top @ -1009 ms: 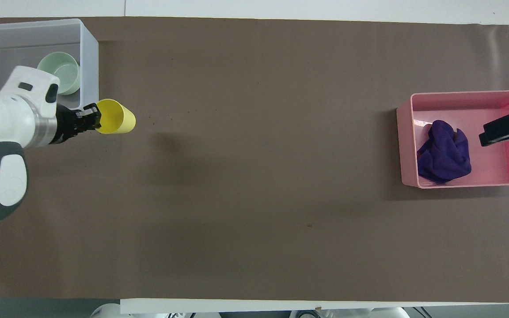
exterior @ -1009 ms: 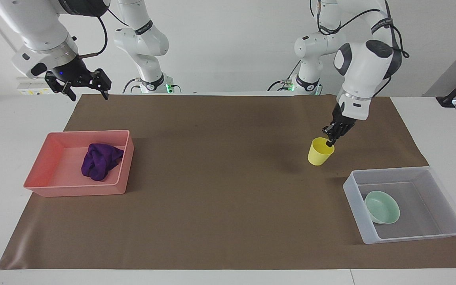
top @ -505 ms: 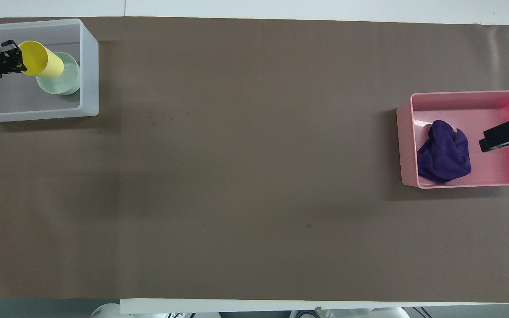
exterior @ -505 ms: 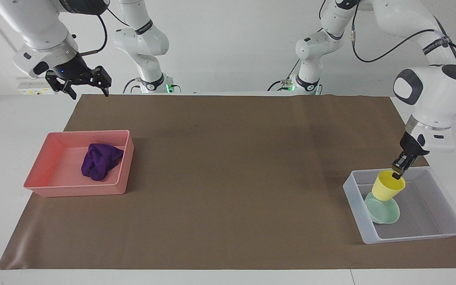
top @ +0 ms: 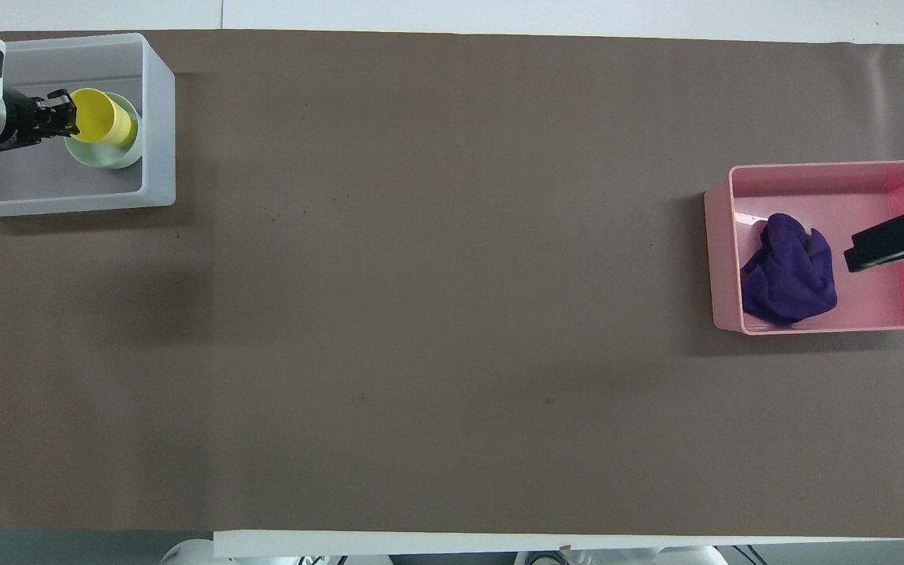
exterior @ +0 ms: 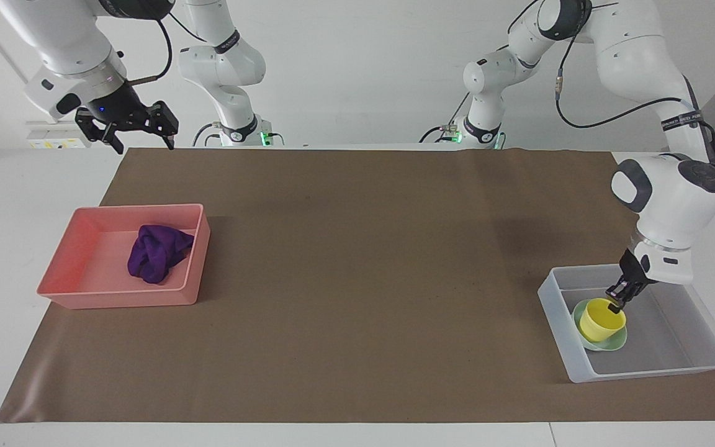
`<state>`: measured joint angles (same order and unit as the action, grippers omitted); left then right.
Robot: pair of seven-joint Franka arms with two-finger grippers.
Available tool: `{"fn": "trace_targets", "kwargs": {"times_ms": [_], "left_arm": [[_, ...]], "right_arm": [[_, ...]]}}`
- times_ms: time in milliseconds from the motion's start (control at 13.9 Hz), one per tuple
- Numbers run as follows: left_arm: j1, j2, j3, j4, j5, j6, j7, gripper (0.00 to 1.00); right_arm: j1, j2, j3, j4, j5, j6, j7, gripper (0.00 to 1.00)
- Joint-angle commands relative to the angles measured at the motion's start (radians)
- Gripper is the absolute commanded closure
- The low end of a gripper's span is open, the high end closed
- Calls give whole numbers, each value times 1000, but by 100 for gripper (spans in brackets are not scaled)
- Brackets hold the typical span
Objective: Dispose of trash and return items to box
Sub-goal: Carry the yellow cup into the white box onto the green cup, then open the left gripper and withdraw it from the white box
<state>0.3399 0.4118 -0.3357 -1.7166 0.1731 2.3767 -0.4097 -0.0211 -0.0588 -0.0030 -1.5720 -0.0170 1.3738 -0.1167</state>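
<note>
My left gripper [exterior: 616,305] is shut on the rim of the yellow cup [exterior: 601,320], which stands upright in the mint-green bowl [exterior: 613,343]. Both are inside the translucent box [exterior: 643,372] at the left arm's end of the table. In the overhead view the left gripper [top: 66,124] holds the cup [top: 100,119] on the bowl [top: 111,159] in the box [top: 158,118]. The purple rag [exterior: 157,251] lies in the pink tray [exterior: 121,299]. My right gripper [exterior: 142,144] is open and empty, raised high over the pink tray.
A brown mat [exterior: 357,279] covers the table. The pink tray [top: 723,259] with the rag [top: 789,275] stands at the right arm's end. One finger [top: 887,245] of the right gripper shows over the tray in the overhead view.
My left gripper carried the yellow cup from above the mat to over the box, then lowered it into the mint-green bowl. The right gripper has barely moved.
</note>
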Motion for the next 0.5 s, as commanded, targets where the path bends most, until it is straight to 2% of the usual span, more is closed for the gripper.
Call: {"fn": "trace_targets", "kwargs": {"times_ms": [0,72,216,432], "left_arm": [[13,-16,-5,-6,20,9,20,8],[11,-27,-5,-6,20,-7,22,0],[5,-83,-6,-14,22,-94,28,0],[-24,-215,-9,-21,20,-336,126,0]], "right_arm": [[75,-21,-61,-28,17,17,45,0],[88,-22,-66,-32,19,28,49,0],[124,-23,-104,-34,17,30,57,0],[145,-23,-135,-34,17,28,52,0]]}}
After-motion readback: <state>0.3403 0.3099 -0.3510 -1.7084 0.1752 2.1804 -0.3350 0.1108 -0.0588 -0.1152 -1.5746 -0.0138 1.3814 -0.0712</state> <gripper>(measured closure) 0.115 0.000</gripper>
